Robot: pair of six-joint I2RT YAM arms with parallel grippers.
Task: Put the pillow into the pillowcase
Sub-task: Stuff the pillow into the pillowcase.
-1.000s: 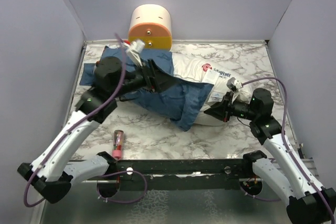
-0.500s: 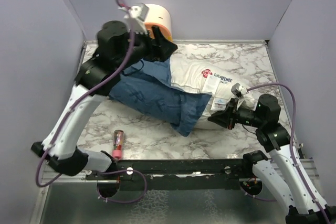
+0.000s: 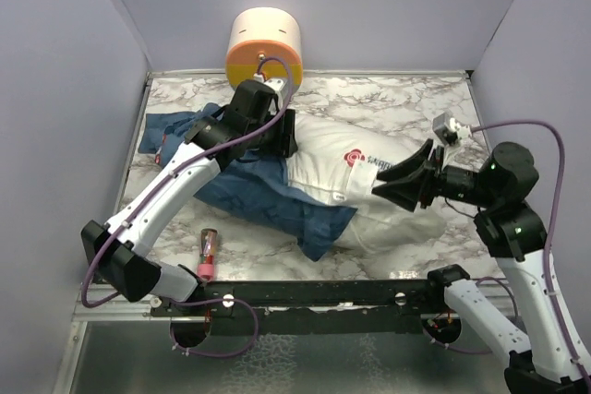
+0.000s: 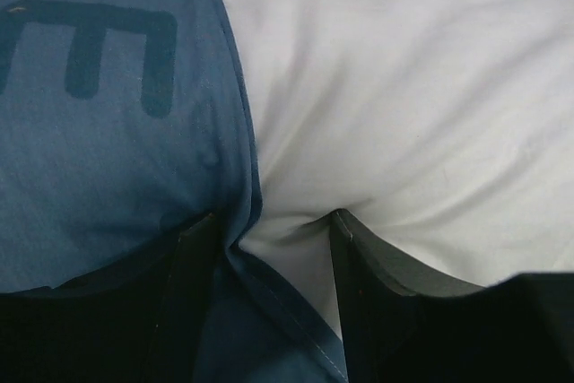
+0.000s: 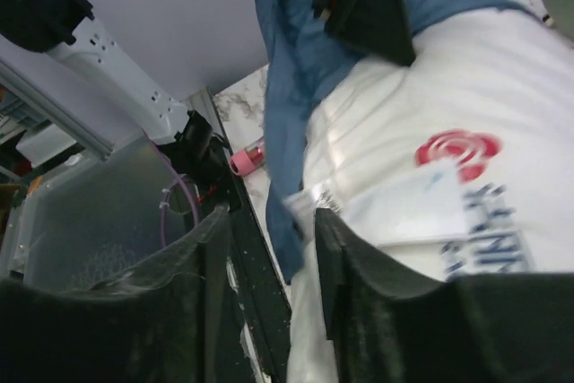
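The left gripper (image 3: pixel 287 142) had dropped from 12 o'clock onto the pillowcase (image 3: pixel 247 189), jaws spread; we saw the right gripper (image 3: pixel 381 184) parted at 3 o'clock by the pillow's (image 3: pixel 319 159) red logo (image 3: pixel 355 160).

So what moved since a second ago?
The left gripper swung up toward the back, then came down onto the pillowcase hem, fingers straddling it. The right gripper opened and lifted away from the pillow end. The red tube and cylinder stayed put.
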